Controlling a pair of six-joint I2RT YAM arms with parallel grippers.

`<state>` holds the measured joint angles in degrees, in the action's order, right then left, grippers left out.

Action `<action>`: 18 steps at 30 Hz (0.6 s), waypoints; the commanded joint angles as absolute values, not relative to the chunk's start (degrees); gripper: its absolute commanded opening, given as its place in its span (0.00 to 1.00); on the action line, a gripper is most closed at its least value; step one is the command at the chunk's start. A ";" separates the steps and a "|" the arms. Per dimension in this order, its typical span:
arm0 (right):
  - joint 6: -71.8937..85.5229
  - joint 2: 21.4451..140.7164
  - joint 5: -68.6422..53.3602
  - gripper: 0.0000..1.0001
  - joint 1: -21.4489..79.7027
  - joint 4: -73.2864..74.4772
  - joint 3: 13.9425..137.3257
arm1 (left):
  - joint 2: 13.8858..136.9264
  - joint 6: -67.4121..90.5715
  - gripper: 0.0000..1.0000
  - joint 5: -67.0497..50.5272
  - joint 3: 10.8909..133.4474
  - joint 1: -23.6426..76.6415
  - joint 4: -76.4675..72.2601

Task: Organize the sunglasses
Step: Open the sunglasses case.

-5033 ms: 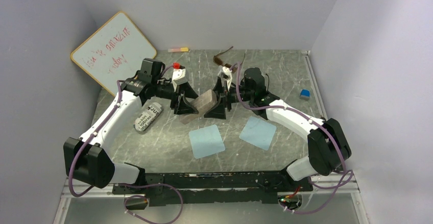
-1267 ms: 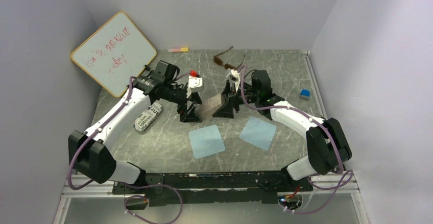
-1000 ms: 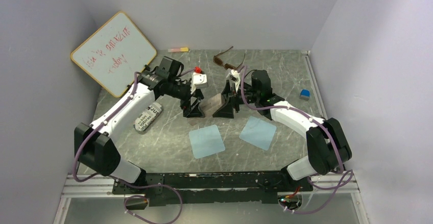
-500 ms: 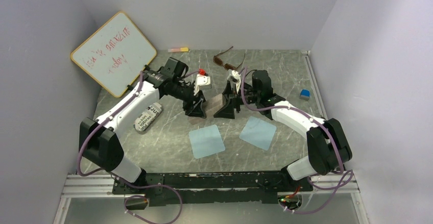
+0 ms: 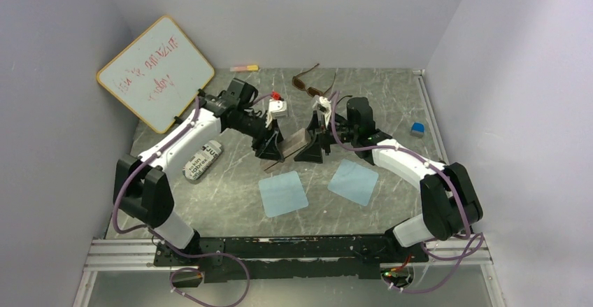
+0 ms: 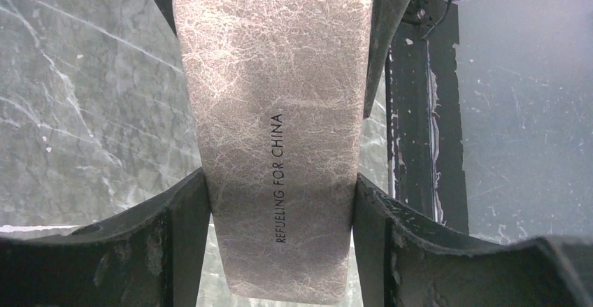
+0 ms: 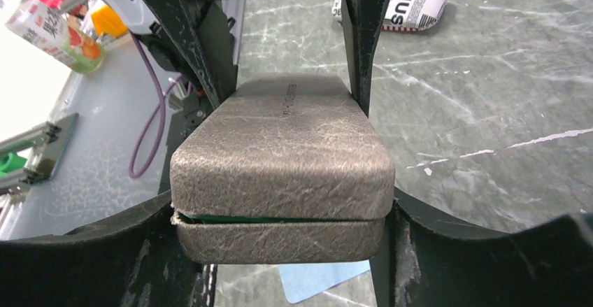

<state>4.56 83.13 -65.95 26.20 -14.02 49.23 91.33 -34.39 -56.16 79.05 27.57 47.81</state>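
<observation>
1. The brown sunglasses (image 5: pixel 308 84) lie at the far middle of the table. Their long axis slants from far left to near right, and the temples are unfolded, one towards the back wall.
2. A thin dark shape just right of them is the right arm's cable.
3. In front of the sunglasses, the left gripper (image 5: pixel 270 147) and the right gripper (image 5: pixel 312 149) each clamp one end of the brown case (image 5: pixel 296 139).
4. A grey lettered pouch (image 5: pixel 203 160) and two blue cloths (image 5: pixel 282 193) lie nearer the bases.
5. The brown pair has amber lenses.
</observation>
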 commanded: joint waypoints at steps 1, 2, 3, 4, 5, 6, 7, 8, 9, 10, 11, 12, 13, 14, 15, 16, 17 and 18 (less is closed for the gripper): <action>13.91 81.51 -68.93 0.75 26.89 -29.97 48.25 | 87.75 -26.36 0.05 -55.63 75.56 27.42 38.04; 15.81 81.70 -68.87 0.76 26.89 -32.16 47.80 | 87.15 -25.51 0.05 -54.66 74.69 27.42 36.41; 17.72 81.92 -68.47 0.77 26.91 -33.99 47.47 | 86.75 -24.81 0.05 -54.18 74.22 27.42 35.53; 19.20 82.12 -68.02 0.78 26.94 -35.41 47.13 | 86.32 -24.18 0.05 -53.63 73.78 27.38 34.63; 20.23 82.24 -67.40 0.80 26.98 -36.64 46.85 | 86.00 -23.52 0.05 -53.07 73.44 27.42 33.76; 21.11 82.34 -66.91 0.85 26.98 -37.54 46.58 | 85.66 -23.00 0.05 -52.52 73.12 27.36 33.08; 21.59 82.47 -66.41 0.89 26.98 -38.25 46.40 | 85.35 -22.65 0.05 -52.18 72.74 27.41 32.46; 21.97 82.57 -66.29 0.91 27.11 -38.64 46.26 | 84.99 -22.15 0.05 -52.13 72.44 27.40 31.93; 21.99 82.68 -66.34 0.92 27.14 -38.70 46.23 | 84.77 -21.70 0.05 -52.10 72.12 27.42 31.42; 22.05 82.75 -66.21 0.93 27.22 -38.80 46.16 | 84.61 -21.36 0.05 -52.20 71.88 27.42 31.08; 21.92 82.79 -66.08 0.93 27.35 -38.84 46.10 | 84.38 -21.07 0.05 -52.28 71.67 27.42 30.75; 21.76 82.87 -65.98 0.93 27.46 -38.84 46.03 | 84.20 -20.67 0.05 -52.38 71.45 27.42 30.31; 21.41 82.88 -65.87 0.93 27.58 -38.70 45.97 | 84.07 -20.41 0.05 -52.43 71.26 27.42 30.05; 20.77 82.99 -65.75 0.93 27.72 -38.49 45.91 | 83.99 -20.17 0.05 -52.95 71.13 27.38 29.86; 20.34 83.03 -65.59 0.93 27.81 -38.34 45.83 | 83.92 -20.18 0.05 -53.32 71.18 27.34 29.86; 20.04 83.05 -65.26 0.92 27.85 -38.25 45.72 | 83.90 -20.28 0.05 -53.82 71.19 27.29 30.02; 19.81 83.18 -64.96 0.90 27.90 -38.28 45.63 | 83.87 -20.35 0.05 -54.25 71.27 27.25 30.20; 19.78 83.29 -64.41 0.87 27.95 -38.34 45.50 | 83.81 -20.44 0.05 -54.85 71.28 27.20 30.31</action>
<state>19.99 83.42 -63.26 26.72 -32.49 45.54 85.45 -21.71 -54.00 71.26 27.51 33.52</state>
